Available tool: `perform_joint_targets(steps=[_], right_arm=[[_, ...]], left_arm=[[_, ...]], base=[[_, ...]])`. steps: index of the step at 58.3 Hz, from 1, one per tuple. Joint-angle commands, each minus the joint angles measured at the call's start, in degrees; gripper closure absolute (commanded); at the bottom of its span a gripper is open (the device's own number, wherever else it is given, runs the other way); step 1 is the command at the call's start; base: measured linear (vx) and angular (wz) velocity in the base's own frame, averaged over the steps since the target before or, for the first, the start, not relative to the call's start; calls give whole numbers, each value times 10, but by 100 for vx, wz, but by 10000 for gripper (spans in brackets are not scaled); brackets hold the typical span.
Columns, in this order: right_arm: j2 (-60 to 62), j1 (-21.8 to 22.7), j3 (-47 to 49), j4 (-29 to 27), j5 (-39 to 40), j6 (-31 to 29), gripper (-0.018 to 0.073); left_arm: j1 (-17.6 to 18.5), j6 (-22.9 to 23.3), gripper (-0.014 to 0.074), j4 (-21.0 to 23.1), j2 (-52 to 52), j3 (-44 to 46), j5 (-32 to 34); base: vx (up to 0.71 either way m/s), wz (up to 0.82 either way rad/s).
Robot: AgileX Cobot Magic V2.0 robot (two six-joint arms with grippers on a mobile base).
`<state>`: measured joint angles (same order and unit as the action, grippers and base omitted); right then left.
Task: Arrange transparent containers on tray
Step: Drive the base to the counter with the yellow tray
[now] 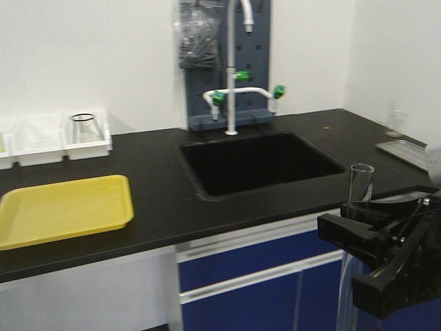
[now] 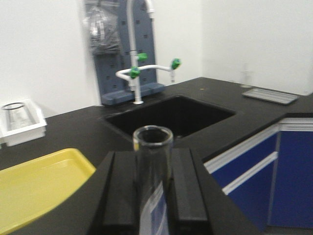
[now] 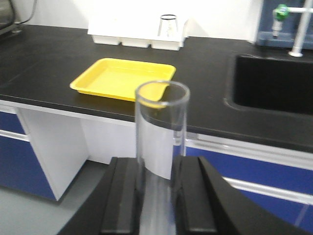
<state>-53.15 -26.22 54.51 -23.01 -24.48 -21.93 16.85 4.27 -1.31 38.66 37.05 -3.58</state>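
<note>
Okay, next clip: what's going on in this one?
Both arms are loaded. The left claw is shut on a clear test tube held upright, and the right claw is shut on a second test tube. The yellow tray lies on the black counter, left of the sink, with no tubes on it yet.

We saw one clear glass test tube (image 2: 153,188) upright, rim up, clamped in the left gripper (image 2: 152,157); a second test tube (image 3: 161,122) stood likewise in the right gripper (image 3: 160,165). The yellow tray (image 1: 41,214) lay flat at the near left of the counter (image 1: 158,200).
</note>
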Motion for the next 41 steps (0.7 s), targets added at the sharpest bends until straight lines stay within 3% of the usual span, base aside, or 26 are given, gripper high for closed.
perform_joint_targets(steps=[1, 41], right_arm=[[5, 4, 21, -7, 43, -6, 487], [5, 4, 21, -7, 43, -6, 487]], left_arm=[[3, 5, 457, 4, -1, 20, 47], [3, 5, 457, 4, -1, 20, 47]], base=[[14, 52], [16, 42]])
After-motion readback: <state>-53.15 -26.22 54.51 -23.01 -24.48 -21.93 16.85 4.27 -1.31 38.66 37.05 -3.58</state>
